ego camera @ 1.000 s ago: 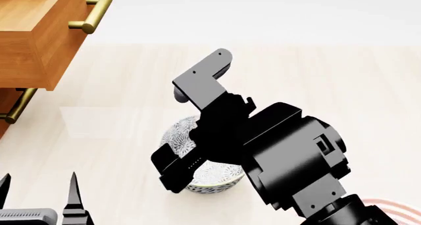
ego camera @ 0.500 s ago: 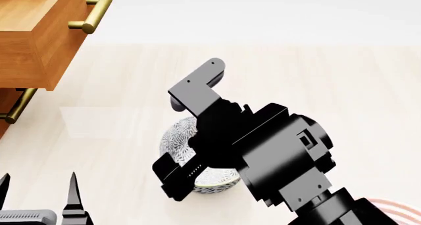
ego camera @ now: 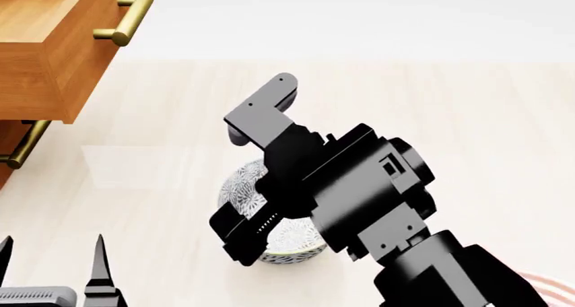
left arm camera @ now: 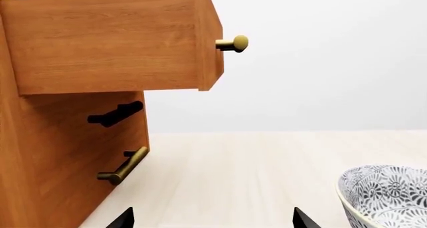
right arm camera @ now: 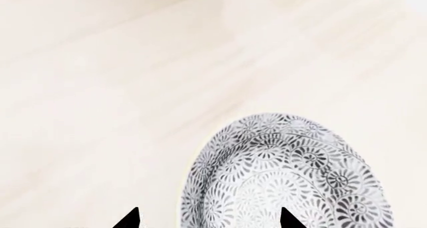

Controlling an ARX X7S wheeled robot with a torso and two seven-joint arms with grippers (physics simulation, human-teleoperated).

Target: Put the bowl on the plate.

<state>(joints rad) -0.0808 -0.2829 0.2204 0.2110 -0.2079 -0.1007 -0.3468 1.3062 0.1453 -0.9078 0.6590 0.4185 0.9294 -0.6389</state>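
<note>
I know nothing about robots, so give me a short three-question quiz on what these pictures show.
1. True or false: the bowl already sits on the plate.
2. Which arm's gripper hangs over the bowl? A) left B) right
3. Fill in: the top drawer of the wooden cabinet is pulled ____.

Key:
1. False. It rests on the pale tabletop; only a sliver of the red-ringed plate shows at the head view's lower corner.
2. B. The right gripper has its tips astride the bowl's rim; the left gripper points toward the cabinet.
3. Open.
</note>
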